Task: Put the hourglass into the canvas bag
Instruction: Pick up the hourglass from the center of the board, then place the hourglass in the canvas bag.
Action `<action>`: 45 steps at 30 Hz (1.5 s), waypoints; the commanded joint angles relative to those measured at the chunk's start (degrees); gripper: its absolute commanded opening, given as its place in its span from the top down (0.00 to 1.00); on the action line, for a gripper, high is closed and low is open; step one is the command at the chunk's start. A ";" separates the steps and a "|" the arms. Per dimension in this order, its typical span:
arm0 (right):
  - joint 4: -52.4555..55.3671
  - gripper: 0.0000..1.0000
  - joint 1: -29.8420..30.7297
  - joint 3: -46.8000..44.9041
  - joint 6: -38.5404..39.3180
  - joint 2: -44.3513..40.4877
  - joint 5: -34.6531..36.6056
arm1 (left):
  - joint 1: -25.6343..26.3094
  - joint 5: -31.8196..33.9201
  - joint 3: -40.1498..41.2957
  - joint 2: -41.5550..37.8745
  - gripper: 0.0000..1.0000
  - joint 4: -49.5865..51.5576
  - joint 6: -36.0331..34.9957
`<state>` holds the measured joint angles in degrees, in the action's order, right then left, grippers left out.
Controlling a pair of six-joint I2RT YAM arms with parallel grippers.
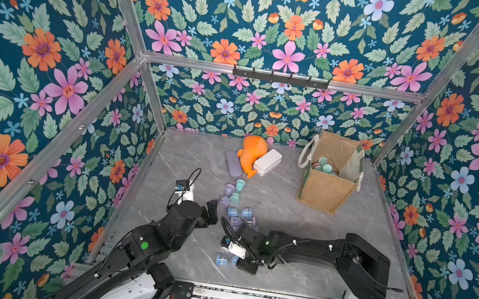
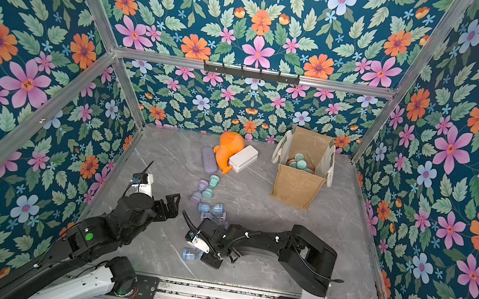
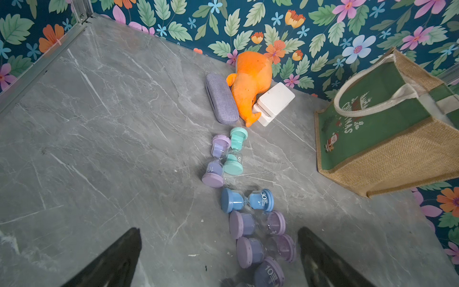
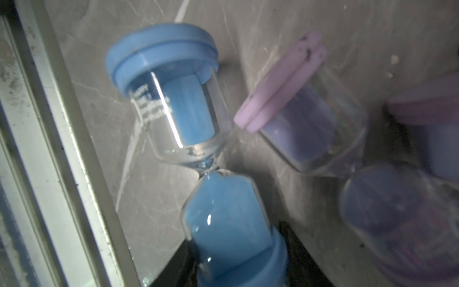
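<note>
Grey, marble-veined tabletop (image 1: pixel 300 231) spreads from the aluminium rail (image 1: pixel 241 297) at the front to walls papered in dark teal with orange, pink and pale blue flowers (image 1: pixel 292 35).

Closest to the rail, well apart from the canvas bag (image 1: pixel 322 191) and to its near left, the right gripper (image 4: pixel 236 248) is closing on one cap of the blue hourglass (image 4: pixel 203 159). In both top views its wrist covers the fingers. A lilac hourglass (image 4: pixel 298 116) lies just beside the blue one, a little nearer the bag.

Farther left of the bag, the left gripper (image 1: pixel 211 212) hangs over the table with its jaws wide apart. Between it and the bag, a row of hourglasses (image 1: pixel 233 211) in blue, lilac and mint trails toward the back wall.

Left of the bag lie a lilac-grey case (image 1: pixel 233 163), an orange plush toy (image 1: pixel 252 155) and a white box (image 1: pixel 268 162), the toy touching both. The bag stands upright by the back wall, mouth open, with mint and pink caps (image 1: pixel 323 165) inside.

The blue hourglass lies about on its side. Its long axis runs roughly parallel to the rail, with the cap between the jaws toward the bag's side and the free cap pointing away from the bag.
</note>
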<state>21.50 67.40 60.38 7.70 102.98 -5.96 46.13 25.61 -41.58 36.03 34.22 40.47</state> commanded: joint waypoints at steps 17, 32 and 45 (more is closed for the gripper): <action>-2.20 0.55 -1.78 -1.85 -2.01 -5.57 -4.12 | -0.06 0.92 -0.76 0.00 0.00 -1.08 -0.61; -2.94 0.56 -7.31 -3.90 -5.31 -17.10 -9.79 | -0.05 1.38 -3.62 2.08 0.00 -2.80 -3.00; 7.47 0.55 -23.31 5.22 -14.04 -28.19 -10.04 | -0.03 -4.98 -11.28 12.73 0.00 -13.15 -9.57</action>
<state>25.47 46.09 63.81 -4.03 75.88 -16.27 46.13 23.18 -51.51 47.24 25.63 33.87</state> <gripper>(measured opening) 0.451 0.998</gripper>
